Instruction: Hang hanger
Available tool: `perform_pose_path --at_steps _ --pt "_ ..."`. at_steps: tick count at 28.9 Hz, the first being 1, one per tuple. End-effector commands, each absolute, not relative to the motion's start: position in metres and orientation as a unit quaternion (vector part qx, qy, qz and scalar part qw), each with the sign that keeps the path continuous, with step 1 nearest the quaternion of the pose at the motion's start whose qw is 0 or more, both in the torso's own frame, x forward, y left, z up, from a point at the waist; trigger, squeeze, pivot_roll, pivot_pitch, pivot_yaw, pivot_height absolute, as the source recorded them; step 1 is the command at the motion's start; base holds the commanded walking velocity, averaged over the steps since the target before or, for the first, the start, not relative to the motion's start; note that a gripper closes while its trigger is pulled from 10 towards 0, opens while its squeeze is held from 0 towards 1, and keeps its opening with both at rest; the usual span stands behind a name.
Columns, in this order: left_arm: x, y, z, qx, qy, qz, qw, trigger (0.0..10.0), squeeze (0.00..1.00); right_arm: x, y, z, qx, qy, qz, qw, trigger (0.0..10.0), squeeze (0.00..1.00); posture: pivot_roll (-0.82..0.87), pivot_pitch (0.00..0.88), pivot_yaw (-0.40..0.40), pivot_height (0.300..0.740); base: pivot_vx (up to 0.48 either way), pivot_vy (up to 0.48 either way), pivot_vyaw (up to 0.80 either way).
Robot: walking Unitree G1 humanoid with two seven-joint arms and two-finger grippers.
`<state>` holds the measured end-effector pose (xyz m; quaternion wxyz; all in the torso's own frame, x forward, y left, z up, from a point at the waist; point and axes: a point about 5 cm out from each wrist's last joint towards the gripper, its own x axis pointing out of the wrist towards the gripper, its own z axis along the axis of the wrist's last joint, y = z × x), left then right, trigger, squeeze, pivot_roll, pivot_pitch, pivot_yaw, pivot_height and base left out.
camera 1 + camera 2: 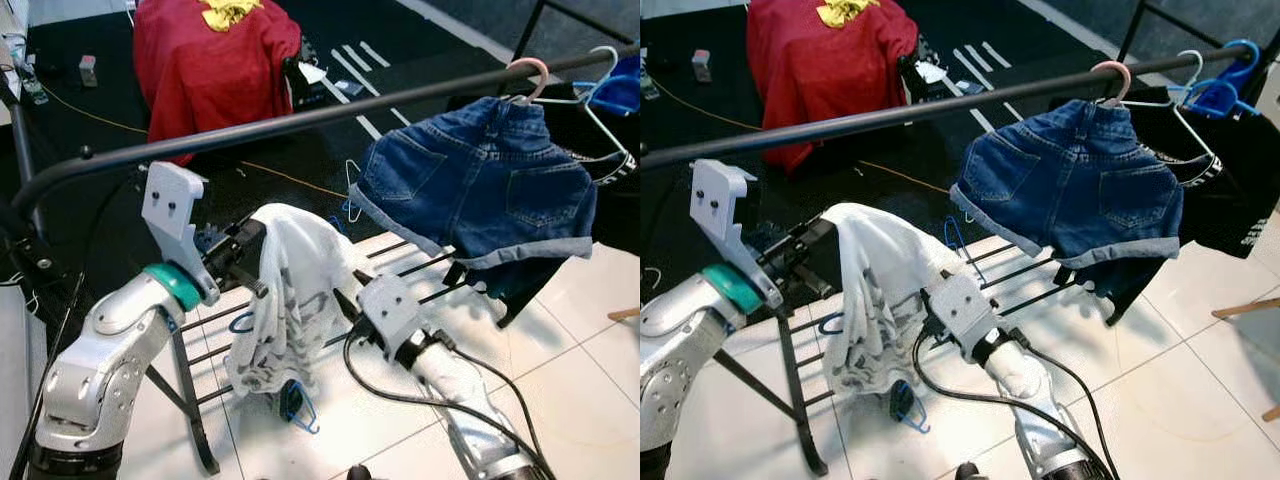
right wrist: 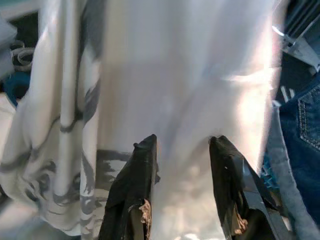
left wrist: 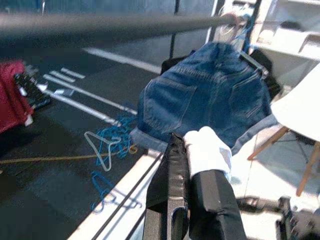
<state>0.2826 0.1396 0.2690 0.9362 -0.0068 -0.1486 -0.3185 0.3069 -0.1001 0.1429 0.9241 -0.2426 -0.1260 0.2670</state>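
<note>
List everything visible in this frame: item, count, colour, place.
Rail: 1, black, crossing overhead.
Shorts: 1, blue denim, hanging on a pink hanger on the rail.
White garment: 1, white with grey print, draped between the grippers.
Red cloth: 1, over something behind the rail.
Loose hangers: several, blue and white, on the dark floor.
Left gripper: shut on the white garment.
Right gripper: open, against the white garment.

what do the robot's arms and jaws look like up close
Both arms are glossy silver. The left arm has a teal ring at the wrist and a pale grey bracket above it. The right arm carries a grey box-shaped wrist block with black cables looping off it. Each gripper has two long black fingers.
</note>
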Motion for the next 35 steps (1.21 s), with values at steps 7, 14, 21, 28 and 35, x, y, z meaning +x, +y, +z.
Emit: perform_pose_path --at_steps 7,14,21,28,35 --pt "0.276 0.134 0.276 -0.009 -0.161 -0.338 0.927 0.0 0.0 0.309 -0.103 0.147 -0.264 -0.157 0.248 0.919 10.0 0.0 -0.08 0.183 0.055 0.74 0.0 0.0 0.0" --pt "0.278 0.131 0.273 -0.011 -0.155 -0.339 0.928 0.0 0.0 0.311 -0.097 0.18 -0.278 -0.237 0.214 0.906 10.0 0.0 -0.09 0.178 0.058 0.74 0.0 0.0 0.0" --pt "0.281 0.129 0.276 -0.007 -0.157 -0.328 0.931 0.0 0.0 0.266 -0.057 0.146 -0.301 -0.148 0.454 0.825 10.0 0.0 -0.09 0.183 0.058 0.74 0.0 0.0 0.0" --pt "0.285 0.128 0.275 -0.004 -0.157 -0.324 0.933 0.0 0.0 0.24 -0.078 0.133 -0.398 -0.093 0.518 0.752 10.0 0.0 -0.11 0.19 0.055 0.74 0.0 0.0 0.0" --pt "0.289 0.125 0.274 -0.005 -0.156 -0.326 0.932 0.0 0.0 0.22 -0.108 0.121 -0.454 -0.031 0.543 0.706 10.0 0.0 -0.12 0.193 0.059 0.74 0.0 0.0 0.0"
